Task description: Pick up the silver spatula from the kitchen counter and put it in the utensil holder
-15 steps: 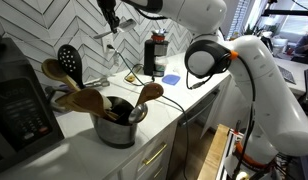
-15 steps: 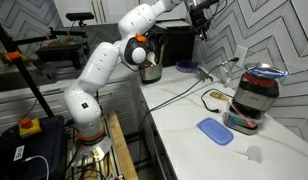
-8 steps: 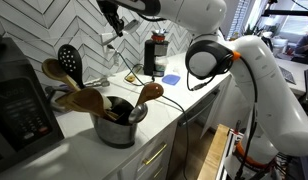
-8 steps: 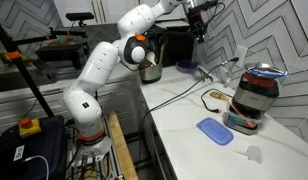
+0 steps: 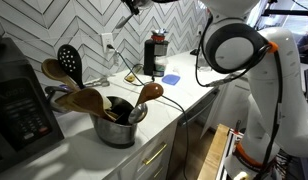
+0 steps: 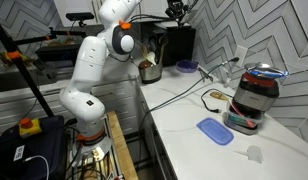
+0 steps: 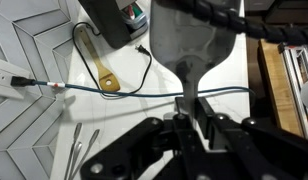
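Kitchen: herringbone tile backsplash (image 5: 44, 25), white counter (image 6: 184, 115), utensil holder (image 5: 118, 134) full of spoons.

- Backsplash (image 5: 54, 25): white tile, herringbone pattern, upper left.
- Counter (image 6: 179, 135): plain white.
- Holder (image 5: 118, 132): shiny silver, dark inside.
- Spoons (image 5: 86, 100): brown wood; slotted spoon (image 5: 68, 60) black.
- Spatula (image 7: 194, 45): silver, top centre of wrist view.
- Pad (image 6: 214, 130): blue, lower right.
- Appliance (image 6: 256, 100): dark, red top.
- Arm (image 5: 284, 90): white, black joints.
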